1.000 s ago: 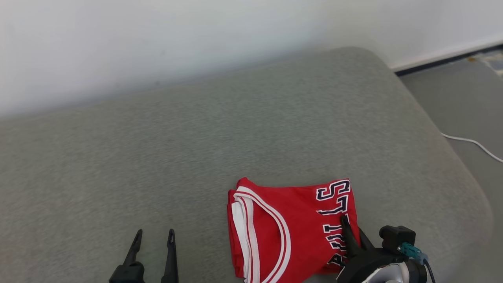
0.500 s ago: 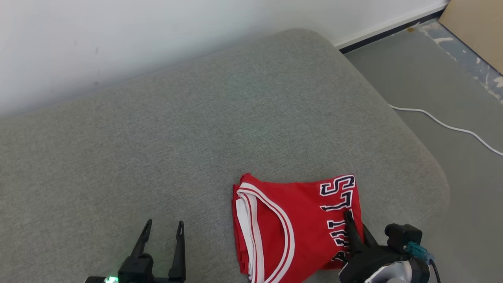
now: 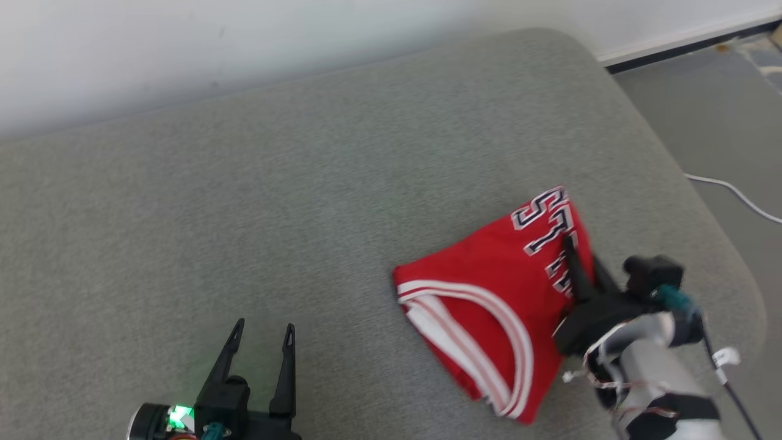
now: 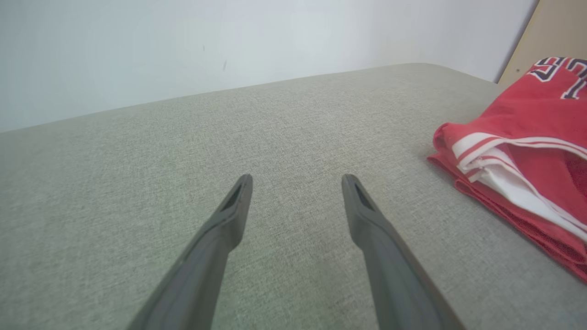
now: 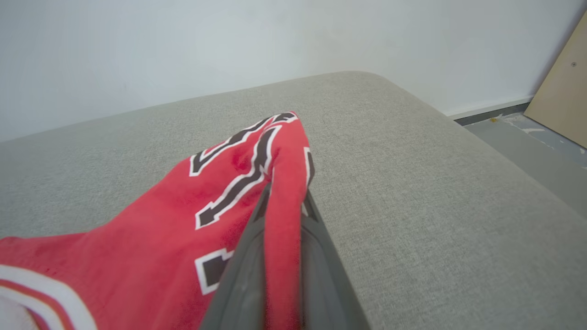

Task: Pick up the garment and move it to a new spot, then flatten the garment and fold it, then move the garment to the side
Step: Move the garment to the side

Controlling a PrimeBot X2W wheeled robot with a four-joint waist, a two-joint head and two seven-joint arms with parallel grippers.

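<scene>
1. We see the right gripper point(image 3: 580, 256) clenched on the folded red jersey point(image 3: 482, 293), at its right-hand edge.
2. In the right wrist view, a ridge of red fabric stands pinched between the two dark fingers point(image 5: 257, 238) and runs on past their tips.
3. The jersey lies on the grey upholstered cushion point(image 3: 244, 214), toward the cushion's right end and near its rounded right edge.
4. In the head view the jersey sits at a slant: the lettered end points up and right, and the white-trimmed opening faces down and left.
5. Dark letters outlined in white run along the gripped edge. The white-trimmed part rests flat on the cushion, with several folded layers showing at its left edge.
6. The left gripper point(image 3: 265, 325) is released, with its fingers spread wide and nothing between them. It stands over bare cushion, well to the left of the jersey.
7. We cannot tell whether the left fingertips touch the cushion.
8. A white wall point(image 3: 183, 49) stands behind the cushion.
9. A white cable point(image 3: 733, 195) lies on the grey floor point(image 3: 702, 110) to the right.
10. A beige board point(image 5: 559, 82) stands at the right of the right wrist view.
</scene>
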